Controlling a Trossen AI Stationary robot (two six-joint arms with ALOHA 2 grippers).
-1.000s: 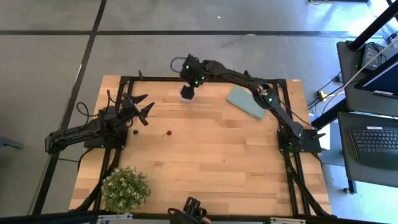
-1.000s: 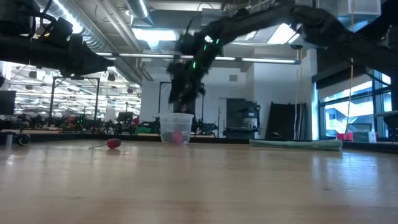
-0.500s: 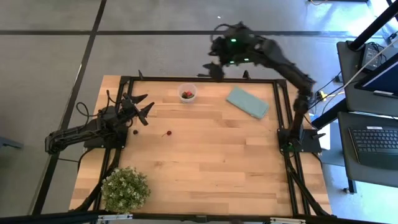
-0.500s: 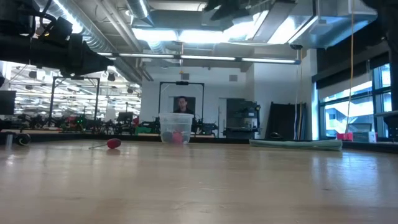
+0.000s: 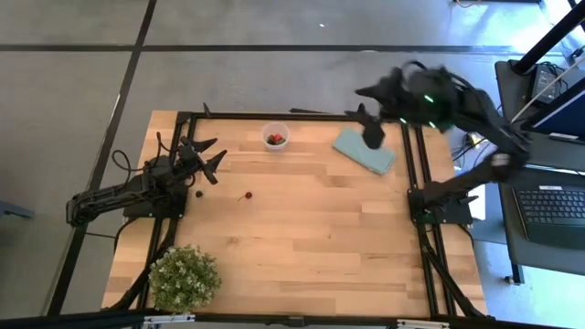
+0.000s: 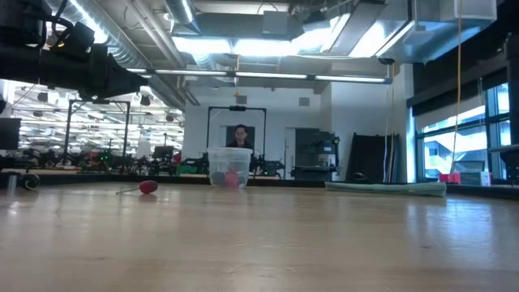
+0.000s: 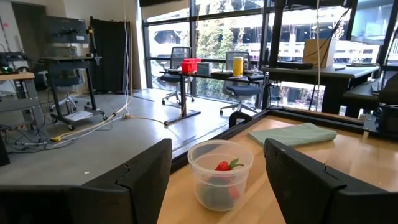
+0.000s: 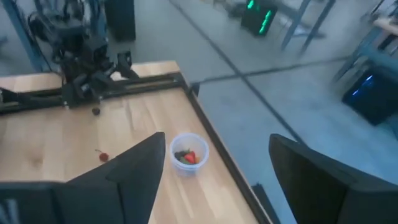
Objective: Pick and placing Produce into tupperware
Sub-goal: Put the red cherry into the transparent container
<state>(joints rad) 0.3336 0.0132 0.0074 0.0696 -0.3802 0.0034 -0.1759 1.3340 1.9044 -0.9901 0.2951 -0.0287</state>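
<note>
My right hand (image 5: 373, 128) hangs open above the flat teal piece (image 5: 364, 150). The small clear round tupperware (image 5: 275, 137) holding red produce (image 5: 275, 139) sits at the counter's (image 5: 311, 228) far edge. My left hand (image 5: 208, 157) rests open near a stray red berry (image 5: 245, 195).

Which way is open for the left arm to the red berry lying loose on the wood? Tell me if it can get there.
Probably yes. The left gripper rests open at the table's left edge, and the red berry lies on bare wood a short way off, with nothing between. The right gripper hangs far off above the teal cloth.
</note>
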